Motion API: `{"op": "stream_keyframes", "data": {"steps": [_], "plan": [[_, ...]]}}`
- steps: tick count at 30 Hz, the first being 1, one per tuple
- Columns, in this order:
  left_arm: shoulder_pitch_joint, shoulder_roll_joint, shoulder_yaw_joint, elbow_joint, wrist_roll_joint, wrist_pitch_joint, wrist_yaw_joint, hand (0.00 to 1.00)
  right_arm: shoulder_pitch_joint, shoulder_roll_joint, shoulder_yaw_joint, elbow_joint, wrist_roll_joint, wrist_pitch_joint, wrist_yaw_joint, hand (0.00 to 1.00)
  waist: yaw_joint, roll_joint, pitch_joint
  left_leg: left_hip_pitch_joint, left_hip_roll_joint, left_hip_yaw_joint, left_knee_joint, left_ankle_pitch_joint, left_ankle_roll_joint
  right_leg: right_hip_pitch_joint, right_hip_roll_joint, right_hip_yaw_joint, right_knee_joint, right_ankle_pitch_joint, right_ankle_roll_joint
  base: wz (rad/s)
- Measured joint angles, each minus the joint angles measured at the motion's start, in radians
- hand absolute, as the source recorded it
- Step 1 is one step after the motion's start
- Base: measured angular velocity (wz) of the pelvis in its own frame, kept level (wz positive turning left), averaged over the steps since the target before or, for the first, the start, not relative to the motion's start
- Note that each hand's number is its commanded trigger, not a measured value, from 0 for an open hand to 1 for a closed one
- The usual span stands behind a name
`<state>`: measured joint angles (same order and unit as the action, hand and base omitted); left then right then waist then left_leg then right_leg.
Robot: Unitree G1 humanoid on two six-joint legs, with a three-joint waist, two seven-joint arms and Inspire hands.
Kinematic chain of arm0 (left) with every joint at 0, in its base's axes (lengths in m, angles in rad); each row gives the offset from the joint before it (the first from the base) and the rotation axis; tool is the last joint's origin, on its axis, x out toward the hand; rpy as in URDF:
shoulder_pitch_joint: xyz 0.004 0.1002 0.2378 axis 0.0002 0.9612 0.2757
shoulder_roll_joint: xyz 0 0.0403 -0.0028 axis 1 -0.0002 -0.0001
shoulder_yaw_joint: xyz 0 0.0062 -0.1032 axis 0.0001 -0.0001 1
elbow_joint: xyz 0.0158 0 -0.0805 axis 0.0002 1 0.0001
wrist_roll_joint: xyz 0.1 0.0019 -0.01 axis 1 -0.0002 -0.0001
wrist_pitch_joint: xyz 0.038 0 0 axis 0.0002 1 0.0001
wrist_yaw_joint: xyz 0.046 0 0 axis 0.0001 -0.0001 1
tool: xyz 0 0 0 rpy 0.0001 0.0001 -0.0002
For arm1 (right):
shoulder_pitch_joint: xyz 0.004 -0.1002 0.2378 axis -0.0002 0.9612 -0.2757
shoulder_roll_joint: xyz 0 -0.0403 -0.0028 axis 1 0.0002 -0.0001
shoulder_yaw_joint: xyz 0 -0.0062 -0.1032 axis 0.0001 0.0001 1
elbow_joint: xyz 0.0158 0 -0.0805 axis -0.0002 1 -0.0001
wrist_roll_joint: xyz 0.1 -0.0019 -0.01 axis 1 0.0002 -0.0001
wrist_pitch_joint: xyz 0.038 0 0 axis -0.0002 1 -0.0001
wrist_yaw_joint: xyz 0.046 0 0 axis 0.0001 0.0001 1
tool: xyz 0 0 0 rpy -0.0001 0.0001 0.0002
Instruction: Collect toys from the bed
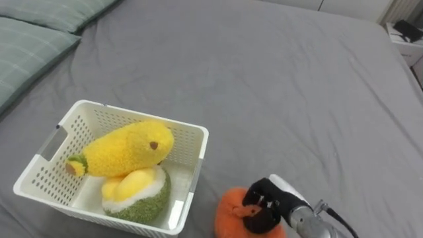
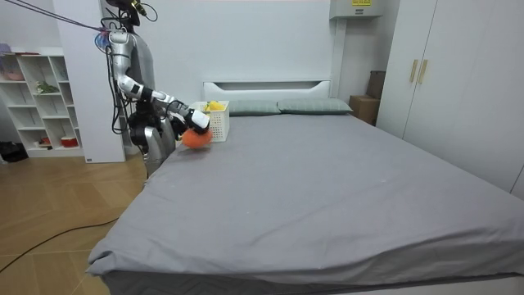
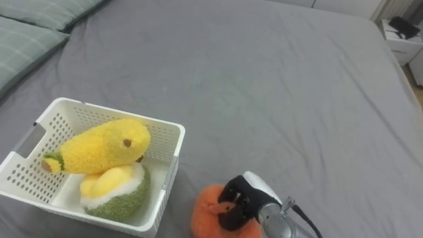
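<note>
An orange plush toy is held just above the grey bed, right of the white basket. My right hand is shut on it, fingers curled round its side. In the basket lie a yellow plush banana and under it a green and yellow plush fruit. In the room view I stand at the bed's side by the basket, right hand holding the orange toy.
Green checked pillows lie at the bed's head on my left. A white nightstand stands beyond the bed's far right edge. In the room view a white shelf is behind me and wardrobes on the room view's right.
</note>
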<state>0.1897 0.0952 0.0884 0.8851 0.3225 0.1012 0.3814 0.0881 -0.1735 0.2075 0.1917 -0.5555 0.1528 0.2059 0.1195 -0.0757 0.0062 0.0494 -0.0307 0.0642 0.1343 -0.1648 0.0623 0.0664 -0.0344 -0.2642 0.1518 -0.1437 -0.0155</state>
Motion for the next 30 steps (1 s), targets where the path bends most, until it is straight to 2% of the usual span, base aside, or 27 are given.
{"op": "stream_keyframes", "data": {"steps": [4,5,9,14,17,23,27,30], "plan": [[0.003,0.000,0.021,0.001,0.002,0.000,-0.002,0.00,-0.025,-0.008,-0.059,-0.107,0.002,0.001,0.000,1.00,0.008,-0.011,0.0066,0.001,0.001,0.004,0.002,0.000,0.000,-0.001,0.001,0.003,-0.001,0.000,0.000,-0.03],[0.003,0.000,0.023,0.004,0.003,0.000,-0.003,0.00,-0.031,-0.014,-0.076,-0.135,0.004,0.002,0.001,1.00,0.014,-0.016,0.0039,0.004,0.001,0.005,0.001,0.000,0.000,-0.001,0.001,0.004,0.000,0.000,0.000,-0.06],[0.008,0.003,0.049,0.012,0.004,0.001,-0.001,0.00,-0.099,-0.024,-0.125,-0.191,0.004,0.006,0.002,1.00,0.020,-0.018,0.0028,0.011,0.001,0.013,-0.003,0.000,0.000,0.001,0.002,0.013,0.000,0.000,0.000,-0.06],[0.012,0.007,0.065,0.015,0.002,0.003,0.002,0.00,-0.175,-0.026,-0.139,-0.262,0.015,0.021,0.001,1.00,0.024,-0.027,-0.0022,0.013,0.002,0.012,-0.004,0.000,0.000,0.003,0.002,0.012,0.000,0.000,0.001,0.00],[0.010,0.009,0.065,0.014,0.004,0.002,0.005,0.00,-0.225,-0.025,-0.125,-0.264,0.043,0.023,-0.014,1.00,0.037,-0.037,-0.0060,0.017,0.002,0.012,-0.004,0.000,0.000,0.007,0.001,0.016,0.000,0.000,0.001,0.00],[0.001,0.012,0.051,0.000,0.017,0.002,0.010,0.00,-0.297,-0.019,-0.053,-0.383,0.054,0.026,-0.013,1.00,0.074,-0.031,-0.0008,0.015,0.002,0.011,-0.004,0.000,0.000,0.007,0.000,0.011,0.001,0.001,0.001,0.01],[-0.005,0.013,0.043,0.006,0.039,0.003,0.009,0.00,-0.384,-0.015,0.027,-0.436,0.047,0.035,0.011,1.00,0.091,-0.037,-0.0032,-0.007,0.000,-0.012,0.000,0.000,0.000,-0.003,-0.002,-0.015,0.001,0.001,0.001,0.14],[-0.009,0.014,0.032,0.004,0.044,0.013,0.008,0.00,-0.400,-0.015,0.083,-0.479,0.051,0.039,0.039,1.00,0.137,-0.041,-0.0053,-0.012,0.000,-0.013,0.001,0.000,0.000,-0.011,0.000,-0.014,0.000,0.001,0.001,0.03]]}}
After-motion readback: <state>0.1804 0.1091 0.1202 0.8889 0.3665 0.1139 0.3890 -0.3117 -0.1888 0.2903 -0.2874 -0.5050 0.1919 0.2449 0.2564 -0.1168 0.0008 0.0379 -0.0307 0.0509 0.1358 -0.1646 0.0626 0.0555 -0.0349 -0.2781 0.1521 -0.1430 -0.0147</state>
